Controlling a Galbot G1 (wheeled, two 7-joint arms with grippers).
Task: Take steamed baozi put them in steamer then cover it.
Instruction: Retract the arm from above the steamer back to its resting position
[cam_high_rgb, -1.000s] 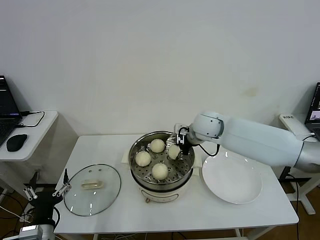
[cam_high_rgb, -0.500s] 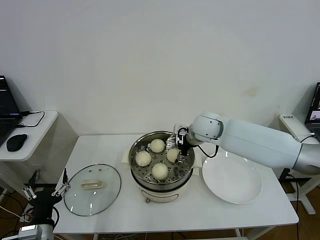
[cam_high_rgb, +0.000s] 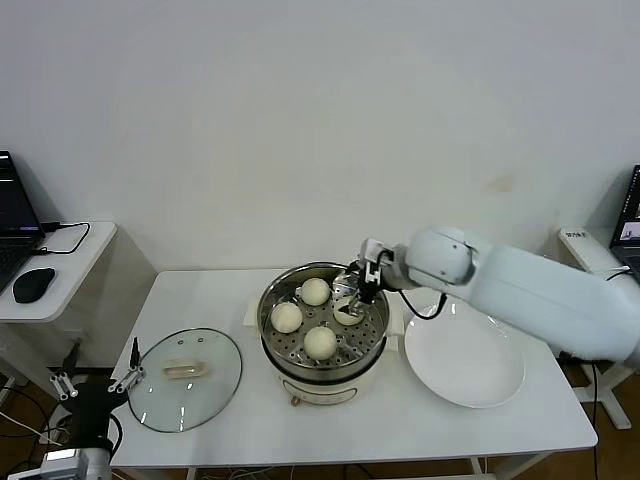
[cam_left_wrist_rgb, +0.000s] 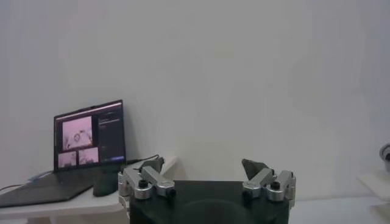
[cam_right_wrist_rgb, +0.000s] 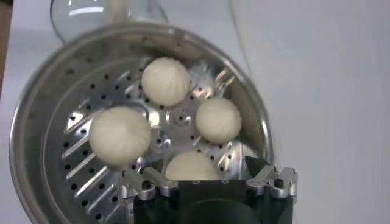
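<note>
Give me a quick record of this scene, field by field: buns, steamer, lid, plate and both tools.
buns: four steamed baozi on the perforated tray
steamer: steamer mid-table, uncovered
lid: cover flat on the table, on the steamer's left
plate: white plate on the steamer's right, bare
right tool: right tool open over the steamer's right side, holding nothing
left tool: left tool open, parked off the table's left edge

steamer (cam_high_rgb: 323, 330): we see shiny perforated metal on a glossy cream plastic base
baozi (cam_right_wrist_rgb: 119, 136): we find them matt and smooth, faintly pleated
cover (cam_high_rgb: 185, 379): we see clear glass, metal rim
plate (cam_high_rgb: 465, 360): glossy white
table (cam_high_rgb: 400, 425): matt white
</note>
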